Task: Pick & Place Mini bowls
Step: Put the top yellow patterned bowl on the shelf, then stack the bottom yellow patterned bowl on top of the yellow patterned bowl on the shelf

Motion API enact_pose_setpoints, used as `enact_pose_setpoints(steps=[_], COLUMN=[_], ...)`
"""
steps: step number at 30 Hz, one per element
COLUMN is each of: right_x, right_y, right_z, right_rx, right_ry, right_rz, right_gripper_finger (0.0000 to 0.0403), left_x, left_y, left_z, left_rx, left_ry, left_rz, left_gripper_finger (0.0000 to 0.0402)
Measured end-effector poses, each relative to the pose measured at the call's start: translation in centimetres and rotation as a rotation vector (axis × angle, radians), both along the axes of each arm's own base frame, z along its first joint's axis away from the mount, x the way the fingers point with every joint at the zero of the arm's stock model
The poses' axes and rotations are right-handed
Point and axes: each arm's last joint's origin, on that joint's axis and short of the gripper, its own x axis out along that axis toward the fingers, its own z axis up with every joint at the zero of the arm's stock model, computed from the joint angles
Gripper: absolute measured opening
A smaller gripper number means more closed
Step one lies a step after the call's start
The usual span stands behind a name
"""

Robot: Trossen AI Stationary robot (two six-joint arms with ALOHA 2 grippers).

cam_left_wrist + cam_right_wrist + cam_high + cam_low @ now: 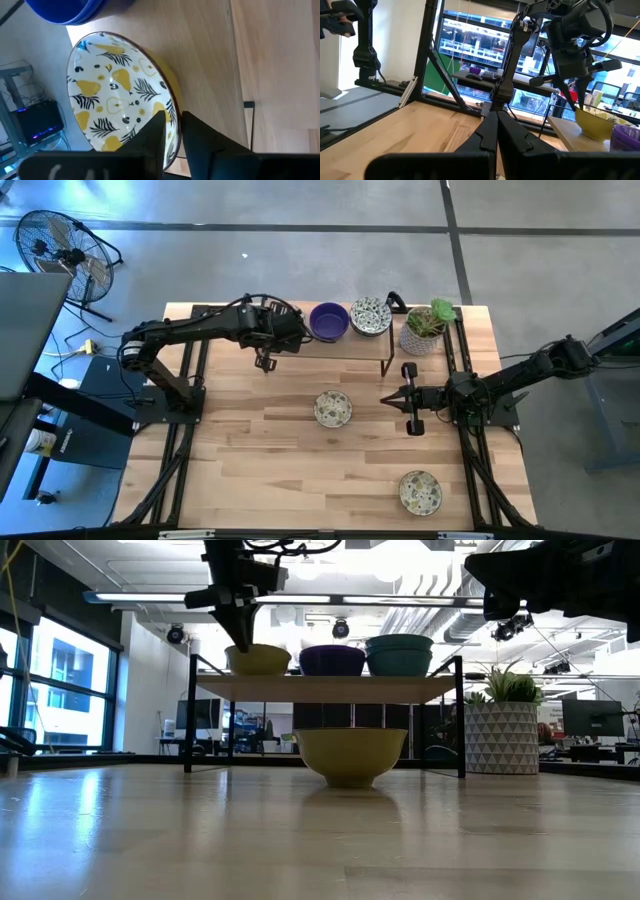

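Observation:
A mini bowl [115,90], cream inside with yellow pears and dark leaves and yellow outside, stands on the left end of the shelf's top board [258,660]. My left gripper [172,120] is shut on its rim, and it hides the bowl in the high view [280,332]. A purple bowl [329,321] and a patterned bowl [371,315] stand beside it on the shelf. Two more patterned bowls rest on the table, one in the middle [333,408] and one near the front edge [420,491]. My right gripper [386,400] hovers shut to the right of the middle bowl. My left gripper pinches the pear-patterned bowl by its rim [172,137], one finger [155,132] inside the bowl and the other outside. The fingers come from above, pointing down [238,638]. The bowl stands upright, its base on the shelf's top board.
The dark-framed shelf [330,688] stands at the table's far side. A white patterned pot with a green plant [425,330] is at the shelf's right end. Bare wooden table [250,460] lies to the left and in front of the middle bowl.

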Motion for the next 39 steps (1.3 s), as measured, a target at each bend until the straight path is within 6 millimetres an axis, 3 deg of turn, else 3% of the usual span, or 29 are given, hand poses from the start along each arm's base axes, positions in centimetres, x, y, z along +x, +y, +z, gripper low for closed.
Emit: enact_pose_setpoints(steps=[15, 22, 30, 34, 39], right_x=[0.0, 0.0, 0.0, 0.0, 0.0], right_y=[0.0, 0.0, -0.1, -0.1, -0.1], right_z=[0.0, 0.0, 0.0, 0.0, 0.0], right_rx=[0.002, 0.002, 0.0, 0.018, 0.041], right_ry=[0.0, 0.0, 0.0, 0.002, 0.005], right_rz=[-0.014, -0.016, -0.027, -0.024, -0.019], right_gripper_finger=[0.0, 0.0, 0.0, 0.0, 0.0], left_x=[0.0, -1.5, -3.7, -4.1, -4.2], left_y=[0.0, -0.8, -4.0, -6.2, -8.5], left_z=[1.3, 3.2, 6.4, 5.9, 2.2], left_rx=[-0.001, 0.027, 0.054, 0.038, -0.026], left_ry=[-0.027, -0.099, -0.286, -0.384, -0.512], left_rz=[-0.004, -0.011, -0.083, -0.168, -0.323], left_gripper_finger=[0.0123, 0.0093, 0.002, 0.0004, 0.0001])
